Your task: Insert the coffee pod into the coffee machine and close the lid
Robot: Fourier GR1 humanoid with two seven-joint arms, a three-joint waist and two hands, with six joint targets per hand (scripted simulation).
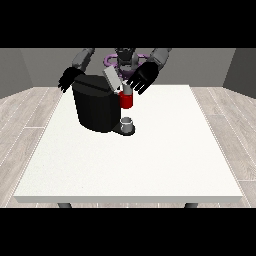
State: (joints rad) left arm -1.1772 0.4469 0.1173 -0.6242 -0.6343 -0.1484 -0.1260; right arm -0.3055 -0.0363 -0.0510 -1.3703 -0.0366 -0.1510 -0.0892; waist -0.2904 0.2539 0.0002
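The hand at the view's right was open, its fingers straight and spread, palm turned toward the camera. It stood in the upper middle of the frame, just above and right of the raised lid, and its lowest fingertips came down close to the top of the red part; whether they touched it could not be told. It held nothing that could be seen.

The hand at the view's left hung at the upper left, behind the back corner of the machine, fingers pointing downward and relaxed, open. Contact with the machine could not be told.

The machine, a black rounded block, stood on the white table left of the frame's centre. Its grey lid was tilted up, open, at the top right of the body. The red cylinder sat below the lid at the machine's front; whether it was the pod or part of the machine could not be told. A small grey cup stood beneath it on the machine's base.

No brand, label or writing could be read anywhere.
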